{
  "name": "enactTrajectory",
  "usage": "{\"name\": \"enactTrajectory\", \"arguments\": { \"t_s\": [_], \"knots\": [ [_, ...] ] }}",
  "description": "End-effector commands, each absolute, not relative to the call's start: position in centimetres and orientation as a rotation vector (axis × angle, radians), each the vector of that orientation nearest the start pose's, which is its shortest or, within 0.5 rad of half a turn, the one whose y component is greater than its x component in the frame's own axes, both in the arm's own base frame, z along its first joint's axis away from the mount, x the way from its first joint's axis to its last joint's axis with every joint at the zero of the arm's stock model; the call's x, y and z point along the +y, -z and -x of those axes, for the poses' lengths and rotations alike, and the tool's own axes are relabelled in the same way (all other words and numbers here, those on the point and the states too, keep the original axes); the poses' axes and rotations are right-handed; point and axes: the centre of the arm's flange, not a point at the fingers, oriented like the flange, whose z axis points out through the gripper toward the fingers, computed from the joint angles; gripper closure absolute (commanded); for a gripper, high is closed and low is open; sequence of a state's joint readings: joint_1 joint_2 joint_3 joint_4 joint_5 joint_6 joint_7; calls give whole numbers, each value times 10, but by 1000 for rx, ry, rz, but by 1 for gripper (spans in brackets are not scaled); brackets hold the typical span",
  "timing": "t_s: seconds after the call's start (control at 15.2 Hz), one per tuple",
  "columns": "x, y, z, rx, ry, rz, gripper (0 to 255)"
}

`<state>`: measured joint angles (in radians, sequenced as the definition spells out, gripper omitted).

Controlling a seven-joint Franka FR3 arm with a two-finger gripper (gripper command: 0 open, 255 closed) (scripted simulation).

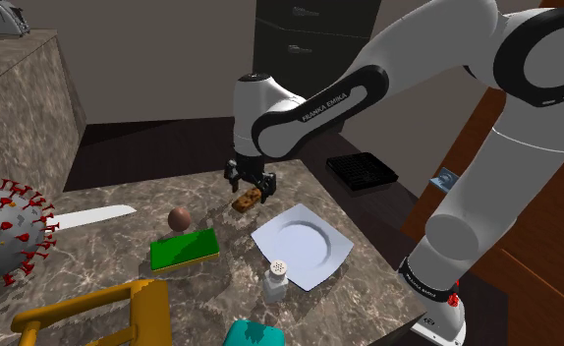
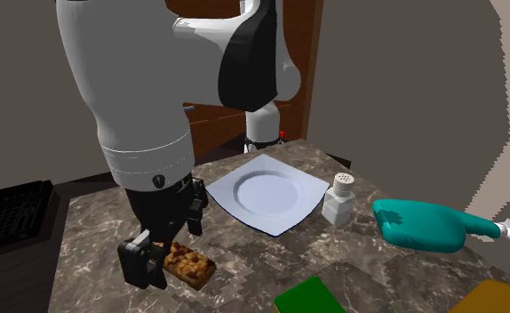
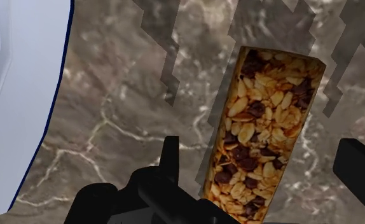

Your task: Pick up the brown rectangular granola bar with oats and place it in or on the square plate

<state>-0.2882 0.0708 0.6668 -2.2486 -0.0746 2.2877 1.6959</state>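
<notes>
We saw the hand (image 3: 264, 158), fingers apart, straddling the oat granola bar (image 3: 268, 102) lying on the table (image 3: 124, 95) near the square plate (image 3: 19, 89).

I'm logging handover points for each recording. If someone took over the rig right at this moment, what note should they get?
End effector: open, low over the marbled counter, one finger on each side of the granola bar, not touching it.
Granola bar: lies flat on the counter, close to the square white plate but apart from it.
Done: the end effector is lined up over the bar.
Left: close on the bar, lift it, carry it to the plate, release.
</notes>
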Motion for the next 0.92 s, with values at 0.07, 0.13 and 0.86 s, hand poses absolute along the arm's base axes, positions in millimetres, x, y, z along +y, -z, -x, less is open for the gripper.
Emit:
{"name": "enactTrajectory", "arguments": {
  "t_s": [0.07, 0.13, 0.86],
  "knots": [
    [192, -340, -490, 1873, 4, 2546, 0],
    [192, -340, -490, 1873, 4, 2546, 0],
    [192, -345, -490, 1873, 4, 2546, 255]
  ]
}}
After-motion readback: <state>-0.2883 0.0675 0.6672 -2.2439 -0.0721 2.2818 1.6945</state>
